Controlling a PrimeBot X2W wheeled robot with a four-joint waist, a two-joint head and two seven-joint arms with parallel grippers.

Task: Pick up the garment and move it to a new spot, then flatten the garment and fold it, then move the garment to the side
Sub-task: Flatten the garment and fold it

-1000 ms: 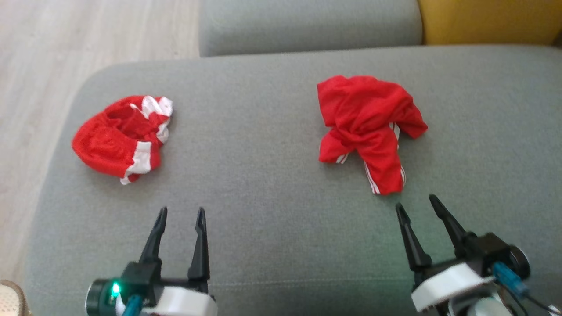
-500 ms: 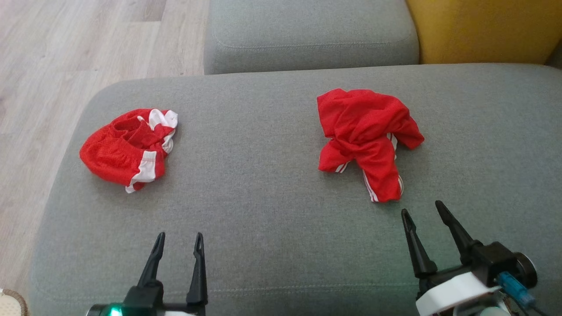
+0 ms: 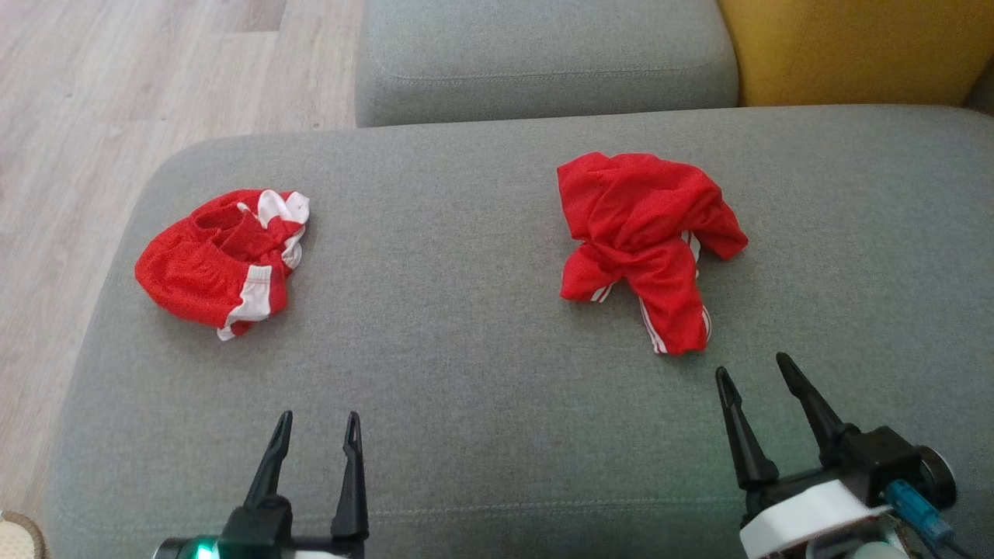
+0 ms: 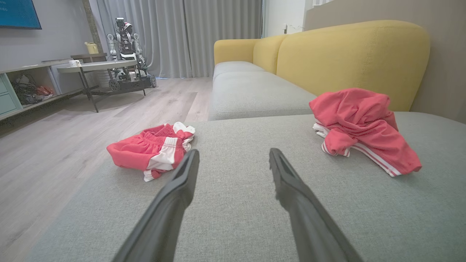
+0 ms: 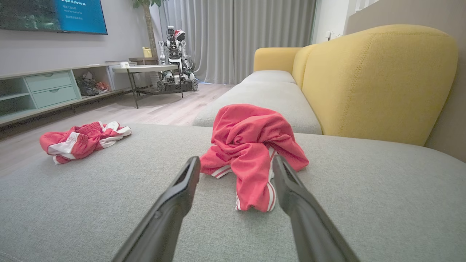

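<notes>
Two crumpled red garments with white trim lie on a grey sofa cushion [image 3: 466,326]. One red garment with white stripes [image 3: 644,241] [image 5: 251,149] [image 4: 364,123] sits at the right, just ahead of my right gripper [image 3: 753,371] [image 5: 236,162], which is open and points at its near end without touching it. The other red garment with white panels [image 3: 221,260] [image 4: 151,151] [image 5: 80,140] lies at the left, beyond my left gripper [image 3: 318,419] [image 4: 233,154], which is open and empty over bare cushion.
The cushion's left edge drops to a wooden floor [image 3: 93,116]. A second grey seat cushion [image 3: 543,54] and a yellow backrest [image 3: 854,46] lie behind. Another robot [image 5: 174,58] and a low table [image 4: 94,67] stand far across the room. A shoe tip [image 3: 15,536] shows at bottom left.
The head camera has tilted, so the whole picture has shifted downward. My right gripper has edged slightly right and back. Both garments lie unmoved, and both grippers stay open.
</notes>
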